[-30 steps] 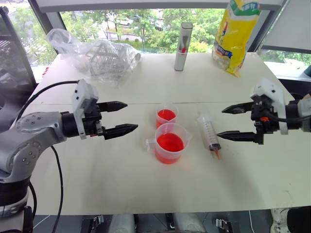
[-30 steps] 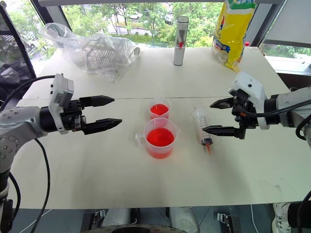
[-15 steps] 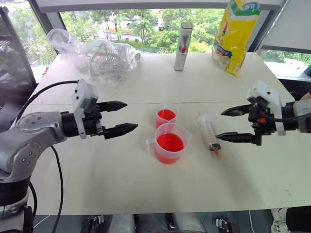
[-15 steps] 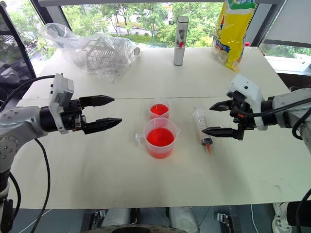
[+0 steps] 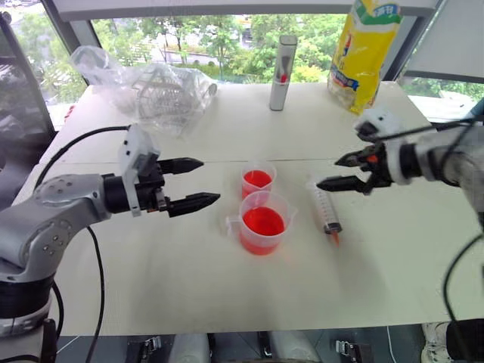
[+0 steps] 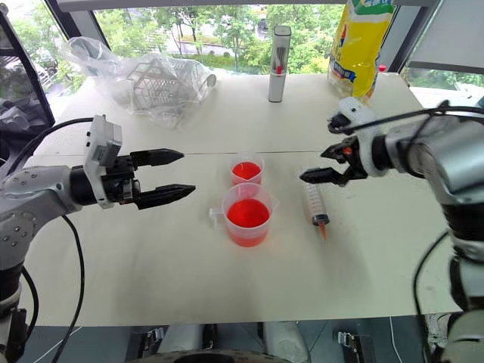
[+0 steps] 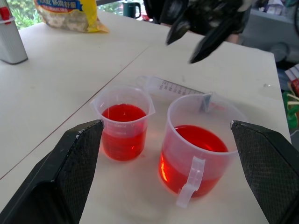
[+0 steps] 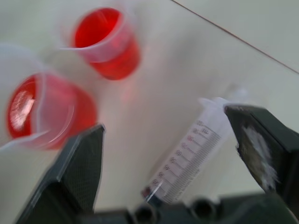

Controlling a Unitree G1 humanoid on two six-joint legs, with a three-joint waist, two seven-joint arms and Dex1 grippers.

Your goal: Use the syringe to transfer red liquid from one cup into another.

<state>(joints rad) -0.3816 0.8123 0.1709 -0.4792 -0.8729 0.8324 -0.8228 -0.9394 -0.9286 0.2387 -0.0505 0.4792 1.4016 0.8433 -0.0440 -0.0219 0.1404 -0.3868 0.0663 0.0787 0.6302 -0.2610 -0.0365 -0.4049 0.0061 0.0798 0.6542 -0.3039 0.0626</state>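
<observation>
Two grippers spread wide, empty. Right gripper [image 6: 318, 166] above syringe [image 6: 314, 202] plunger end; straddle barrel squarely, lower, close mid-barrel, avoid cups.

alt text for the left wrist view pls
Two clear cups of red liquid stand side by side on a white table: the smaller cup and the larger handled cup, framed by open fingers. The syringe lies behind them.

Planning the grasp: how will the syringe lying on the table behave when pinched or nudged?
The syringe is a round clear barrel lying flat on the table, so it probably rolls if nudged sideways. Smooth plastic may slip between the open right pincer fingers. It looks empty, so likely light and stiff.
</observation>
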